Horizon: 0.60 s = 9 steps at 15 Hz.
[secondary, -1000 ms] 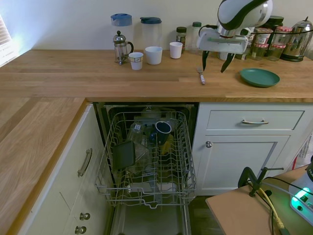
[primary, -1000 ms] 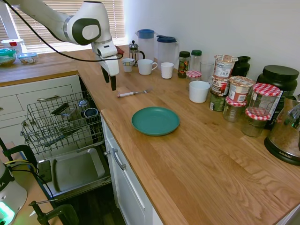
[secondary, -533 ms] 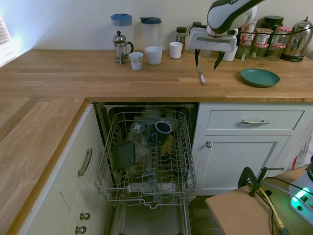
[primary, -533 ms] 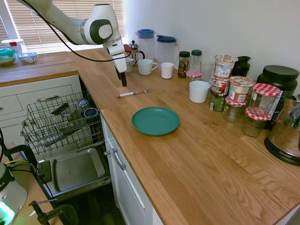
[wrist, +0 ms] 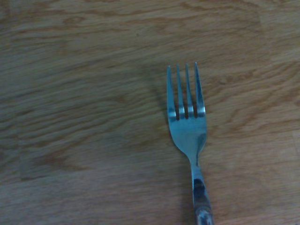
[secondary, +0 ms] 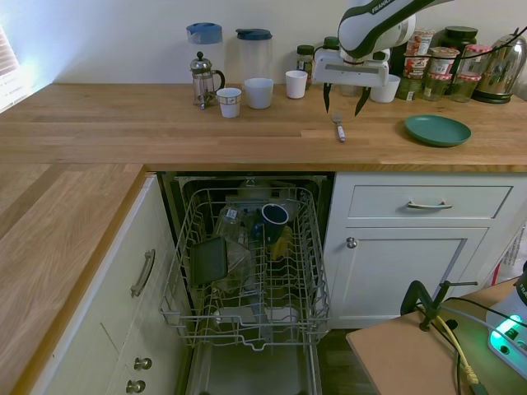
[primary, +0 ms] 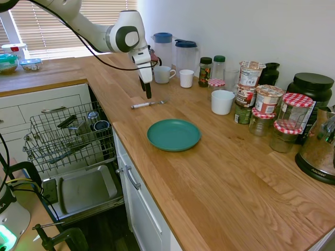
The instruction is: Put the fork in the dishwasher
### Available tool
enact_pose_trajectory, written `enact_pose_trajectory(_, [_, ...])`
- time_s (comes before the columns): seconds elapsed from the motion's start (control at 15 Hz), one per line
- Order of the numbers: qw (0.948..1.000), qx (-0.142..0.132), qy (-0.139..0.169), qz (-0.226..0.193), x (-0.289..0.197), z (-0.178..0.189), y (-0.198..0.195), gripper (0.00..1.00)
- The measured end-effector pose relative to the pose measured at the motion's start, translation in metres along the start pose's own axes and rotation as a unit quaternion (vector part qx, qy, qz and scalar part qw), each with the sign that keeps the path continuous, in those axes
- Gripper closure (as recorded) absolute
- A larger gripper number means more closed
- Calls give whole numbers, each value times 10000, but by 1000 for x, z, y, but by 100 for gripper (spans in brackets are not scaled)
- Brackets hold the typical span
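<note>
The built-in dishwasher with grey wire rack (secondary: 251, 267) stands open below the wooden counter (secondary: 165, 132). On that counter lies the small silver fork with pale handle (secondary: 338, 127), flat. The white arm's two-finger gripper (secondary: 342, 97) hangs high above its tines with fingers spread and empty, so closing on the thin tines may make it slip.

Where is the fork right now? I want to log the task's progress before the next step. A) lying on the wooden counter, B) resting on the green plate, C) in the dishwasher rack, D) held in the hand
A: the fork lies flat on the wooden counter, with the open hand above it, apart from the green plate and the dishwasher rack.
</note>
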<state>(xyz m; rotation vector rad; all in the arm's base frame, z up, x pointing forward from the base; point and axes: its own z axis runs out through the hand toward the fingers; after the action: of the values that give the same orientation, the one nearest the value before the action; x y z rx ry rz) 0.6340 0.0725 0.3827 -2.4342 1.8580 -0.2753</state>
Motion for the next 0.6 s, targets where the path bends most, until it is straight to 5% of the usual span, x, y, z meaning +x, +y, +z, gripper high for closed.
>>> enact_pose_trajectory(0.6, [9995,-222,-210,-30,0,31,-5,0])
